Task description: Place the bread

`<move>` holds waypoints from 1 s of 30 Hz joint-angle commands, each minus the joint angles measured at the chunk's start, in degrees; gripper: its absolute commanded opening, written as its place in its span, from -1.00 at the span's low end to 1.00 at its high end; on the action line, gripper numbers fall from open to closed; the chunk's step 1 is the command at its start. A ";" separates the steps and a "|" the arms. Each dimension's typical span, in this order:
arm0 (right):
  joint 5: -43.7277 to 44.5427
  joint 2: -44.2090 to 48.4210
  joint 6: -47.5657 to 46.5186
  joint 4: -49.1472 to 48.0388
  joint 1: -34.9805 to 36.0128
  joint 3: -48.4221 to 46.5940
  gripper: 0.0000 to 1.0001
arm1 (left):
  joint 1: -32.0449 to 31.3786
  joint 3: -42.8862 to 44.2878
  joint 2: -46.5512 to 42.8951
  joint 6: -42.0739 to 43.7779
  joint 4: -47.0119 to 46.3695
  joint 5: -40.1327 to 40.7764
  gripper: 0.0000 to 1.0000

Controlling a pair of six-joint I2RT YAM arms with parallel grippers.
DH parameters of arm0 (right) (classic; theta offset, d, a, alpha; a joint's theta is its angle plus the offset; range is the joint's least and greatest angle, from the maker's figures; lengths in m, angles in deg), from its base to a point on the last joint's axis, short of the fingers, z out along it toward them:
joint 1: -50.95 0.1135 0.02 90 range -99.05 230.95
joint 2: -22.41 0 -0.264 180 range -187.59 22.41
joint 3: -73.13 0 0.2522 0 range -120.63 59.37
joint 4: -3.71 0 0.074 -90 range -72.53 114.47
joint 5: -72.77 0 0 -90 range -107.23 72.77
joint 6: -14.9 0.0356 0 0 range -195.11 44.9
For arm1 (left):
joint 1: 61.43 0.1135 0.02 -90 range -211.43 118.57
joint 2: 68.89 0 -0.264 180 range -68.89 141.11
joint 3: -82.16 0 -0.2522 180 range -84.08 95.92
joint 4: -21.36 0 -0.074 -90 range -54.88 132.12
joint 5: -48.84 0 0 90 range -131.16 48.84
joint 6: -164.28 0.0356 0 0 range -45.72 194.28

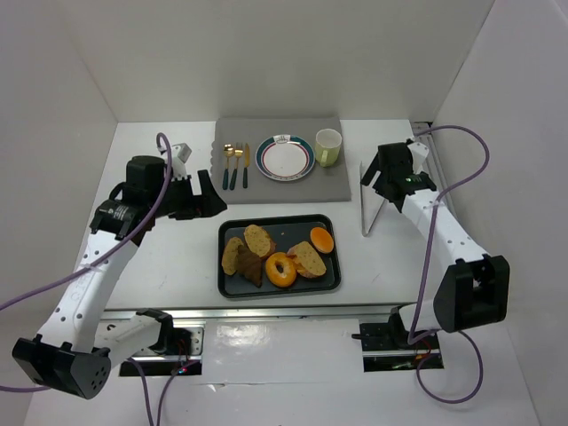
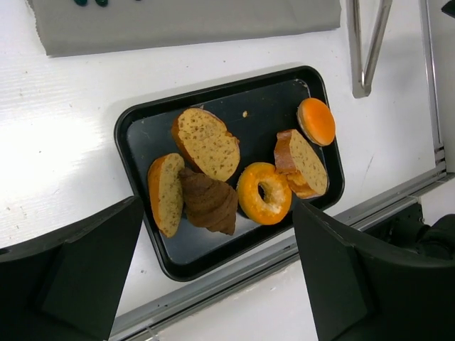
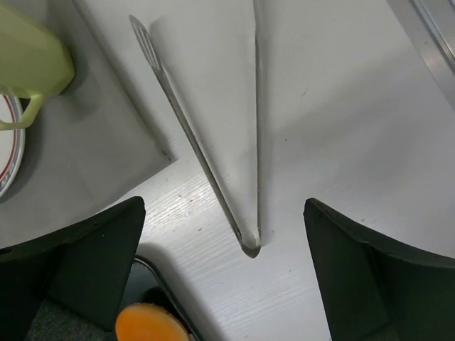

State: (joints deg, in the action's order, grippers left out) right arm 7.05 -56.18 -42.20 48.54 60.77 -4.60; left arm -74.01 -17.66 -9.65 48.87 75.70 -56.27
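Note:
A black tray (image 1: pixel 280 220) (image 2: pixel 213 89) holds the bread: three cut slices (image 1: pixel 258 240) (image 2: pixel 207 144), a dark croissant (image 1: pixel 250 264) (image 2: pixel 208 201), an orange bagel (image 1: pixel 280 269) (image 2: pixel 264 192) and an orange bun (image 1: pixel 321 240) (image 2: pixel 317 121) (image 3: pixel 149 323). A white plate (image 1: pixel 285 157) with a coloured rim sits on a grey mat (image 1: pixel 266 186) behind the tray. My left gripper (image 1: pixel 202 195) (image 2: pixel 217 206) hovers open above the tray's left side, holding nothing. My right gripper (image 1: pixel 377 173) (image 3: pixel 224 206) hangs open over metal tongs (image 1: pixel 368 209) (image 3: pixel 142 35), holding nothing.
On the mat, a light green cup (image 1: pixel 327 147) (image 3: pixel 28 57) stands right of the plate and gold-and-dark cutlery (image 1: pixel 235 164) lies left of it. The tongs lie on the table right of the tray. White walls enclose the table on three sides.

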 commanded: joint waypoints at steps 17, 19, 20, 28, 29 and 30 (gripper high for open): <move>-8.17 4.85 -6.01 -4.34 -4.64 11.66 1.00 | 3.61 3.02 1.84 1.94 0.20 -2.46 1.00; -9.23 4.85 -6.97 -6.89 -4.11 14.03 1.00 | 3.61 3.02 1.84 1.41 0.20 -2.46 1.00; -10.11 4.85 -7.59 -7.86 -3.50 14.83 1.00 | 3.61 2.41 1.84 1.41 0.20 -2.46 1.00; -12.15 -5.16 -14.18 -12.96 -0.95 13.08 1.00 | 3.61 2.41 2.37 0.36 -0.32 -4.13 1.00; -10.93 -7.52 -14.71 -12.96 -0.95 12.55 1.00 | 3.61 1.80 2.37 -0.16 -0.93 -4.13 1.00; -10.13 -8.68 -14.71 -13.83 -0.43 11.85 1.00 | 3.61 1.79 2.37 -0.17 -0.94 -4.66 1.00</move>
State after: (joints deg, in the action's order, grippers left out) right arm -4.54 -61.71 -53.87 39.41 59.20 10.05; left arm -70.71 -16.83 -7.29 48.70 76.37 -58.65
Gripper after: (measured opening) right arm 0.999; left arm 0.997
